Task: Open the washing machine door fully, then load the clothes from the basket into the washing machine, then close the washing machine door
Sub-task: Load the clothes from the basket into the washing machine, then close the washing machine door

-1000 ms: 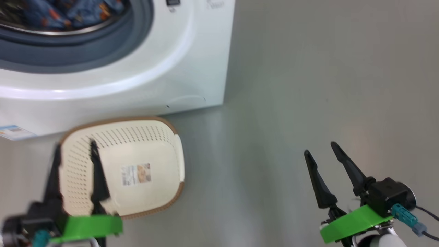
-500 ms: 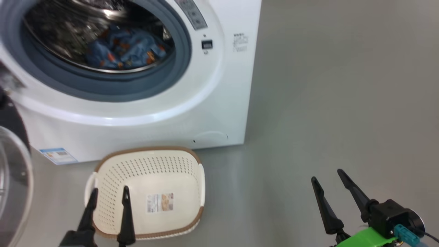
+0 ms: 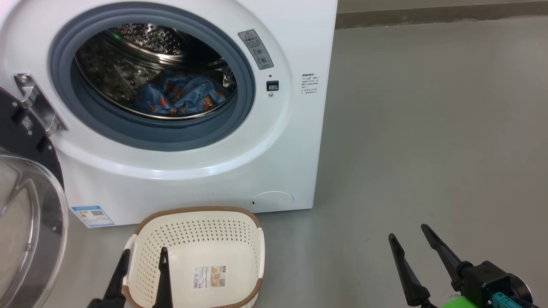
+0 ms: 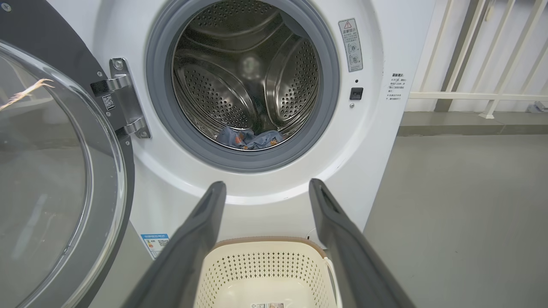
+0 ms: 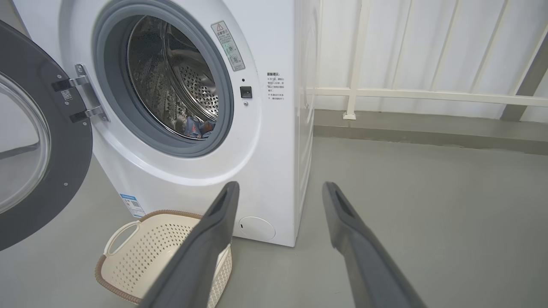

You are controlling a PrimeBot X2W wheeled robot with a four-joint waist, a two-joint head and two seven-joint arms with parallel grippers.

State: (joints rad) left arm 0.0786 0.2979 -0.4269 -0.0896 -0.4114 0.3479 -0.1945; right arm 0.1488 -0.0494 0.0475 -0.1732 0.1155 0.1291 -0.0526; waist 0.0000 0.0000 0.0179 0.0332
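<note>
The white washing machine (image 3: 214, 171) stands ahead with its door (image 3: 25, 239) swung wide open to the left on its hinge. The blue clothes (image 3: 180, 96) with orange figures lie inside the steel drum. On the floor in front sits the cream basket (image 3: 197, 222), with just a paper label inside. My left gripper (image 3: 143, 252) hovers open over the basket's near left rim. My right gripper (image 3: 408, 233) is open above bare floor to the right. In the left wrist view the left gripper (image 4: 265, 185) points at the drum's clothes (image 4: 250, 137).
Grey floor (image 3: 428, 149) stretches to the right of the machine. A pale railing (image 5: 428, 94) on a low kerb runs behind it. The open door's glass bowl (image 4: 43, 171) bulges out at the left, close to my left arm.
The head camera has tilted up, so the drum and the open door have come into view. The left gripper sits lower in the picture. Both grippers stay open.
</note>
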